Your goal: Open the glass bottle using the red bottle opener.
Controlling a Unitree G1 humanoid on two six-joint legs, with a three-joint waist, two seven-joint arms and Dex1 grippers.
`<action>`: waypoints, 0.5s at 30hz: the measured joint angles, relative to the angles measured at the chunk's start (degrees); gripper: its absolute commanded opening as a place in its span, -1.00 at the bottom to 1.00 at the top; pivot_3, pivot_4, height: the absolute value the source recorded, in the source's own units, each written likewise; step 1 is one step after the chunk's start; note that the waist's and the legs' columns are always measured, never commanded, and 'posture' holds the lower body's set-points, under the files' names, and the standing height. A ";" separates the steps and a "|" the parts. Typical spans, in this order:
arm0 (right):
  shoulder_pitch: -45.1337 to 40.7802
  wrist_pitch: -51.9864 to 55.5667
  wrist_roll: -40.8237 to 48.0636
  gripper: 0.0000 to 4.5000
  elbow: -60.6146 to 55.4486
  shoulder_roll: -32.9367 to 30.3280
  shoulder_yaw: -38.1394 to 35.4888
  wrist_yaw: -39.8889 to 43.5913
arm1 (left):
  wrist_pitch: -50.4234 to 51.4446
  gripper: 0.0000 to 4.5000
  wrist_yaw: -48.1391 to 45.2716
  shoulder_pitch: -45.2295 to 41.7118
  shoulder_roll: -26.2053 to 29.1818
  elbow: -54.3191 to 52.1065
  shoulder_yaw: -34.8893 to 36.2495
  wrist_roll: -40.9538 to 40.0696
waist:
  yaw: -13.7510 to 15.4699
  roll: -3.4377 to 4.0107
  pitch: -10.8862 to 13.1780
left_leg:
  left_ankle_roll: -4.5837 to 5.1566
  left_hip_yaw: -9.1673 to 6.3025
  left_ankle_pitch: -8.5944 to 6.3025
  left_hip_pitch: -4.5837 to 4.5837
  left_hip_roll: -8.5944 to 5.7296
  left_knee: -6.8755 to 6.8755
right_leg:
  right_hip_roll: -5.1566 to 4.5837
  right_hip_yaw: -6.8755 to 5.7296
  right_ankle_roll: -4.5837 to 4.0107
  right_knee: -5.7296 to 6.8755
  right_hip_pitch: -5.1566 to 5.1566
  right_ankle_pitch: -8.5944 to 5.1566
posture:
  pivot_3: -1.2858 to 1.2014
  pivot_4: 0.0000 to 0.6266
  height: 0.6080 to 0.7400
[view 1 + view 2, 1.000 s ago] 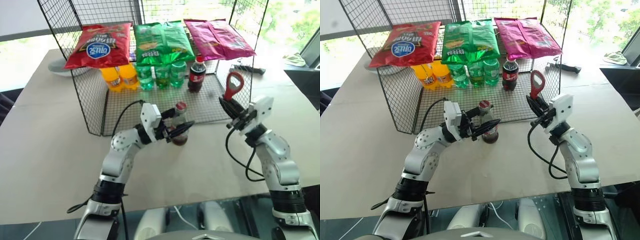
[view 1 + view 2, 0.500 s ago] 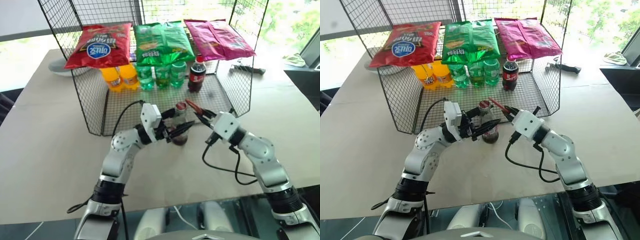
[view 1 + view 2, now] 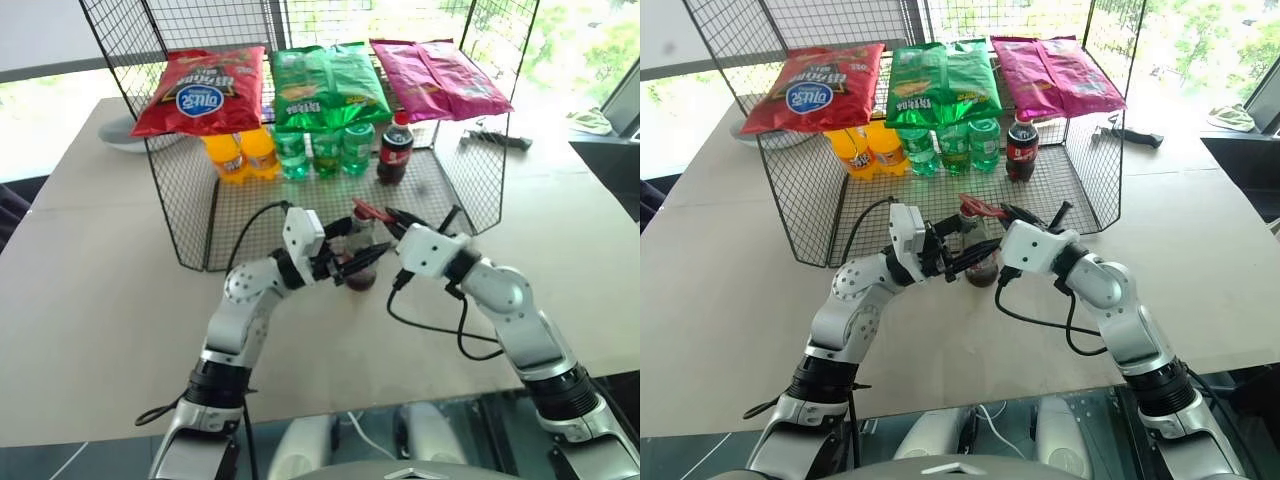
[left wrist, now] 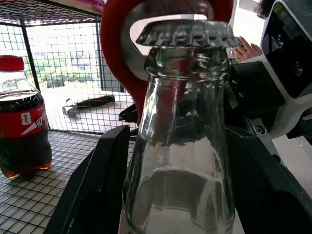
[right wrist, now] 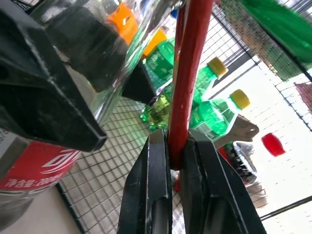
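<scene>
The glass bottle point(image 3: 359, 240) stands upright just in front of the wire rack, dark cola in its lower part and a crown cap point(image 4: 187, 35) on its neck. My left gripper point(image 3: 352, 264) is shut on its body, one black finger point(image 4: 95, 187) on each side. From the right, my right gripper point(image 3: 394, 219) is shut on the handle of the red bottle opener point(image 5: 189, 73), which lies roughly level. The opener's ring head point(image 4: 116, 53) sits at the cap; whether it hooks the rim I cannot tell.
A black wire rack point(image 3: 190, 215) stands behind the bottle, with chip bags point(image 3: 205, 88) on top and orange and green bottles point(image 3: 322, 152) inside. A stout cola bottle with a red screw cap point(image 3: 394, 148) stands there too. A black tool point(image 3: 492, 140) lies at the far right.
My right gripper swung left to the bottle and rolled, bringing the opener from upright to roughly level with its ring at the cap. The left gripper and the bottle stayed put.
</scene>
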 measured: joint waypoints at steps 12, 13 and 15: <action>-0.48 -11.18 -9.25 -1.00 3.83 -4.23 0.22 -5.32 | -0.28 0.01 -0.10 -0.30 0.17 0.62 -0.39 0.09 | -0.02 -0.02 -0.04 | 0.00 0.01 0.00 0.09 -0.02 0.00 | 0.00 0.00 0.00 -0.01 0.12 0.00 | 0.03 -0.52 1.00; -1.34 -11.53 -9.58 -1.00 4.69 -4.21 0.22 -5.70 | -0.28 0.01 -0.09 -0.38 0.15 0.78 -0.39 0.04 | -0.03 -0.02 -0.04 | 0.00 0.01 0.00 0.10 -0.02 0.01 | 0.00 0.00 0.00 0.00 0.12 0.00 | 0.03 -0.52 1.00; -3.24 -12.52 -10.71 -1.00 6.48 -4.41 0.26 -6.21 | -0.29 0.01 -0.06 -0.42 0.13 0.96 -0.43 -0.14 | -0.05 -0.02 -0.05 | 0.00 0.01 0.00 0.11 -0.02 0.01 | 0.00 0.00 0.00 0.00 0.13 0.00 | 0.03 -0.52 1.00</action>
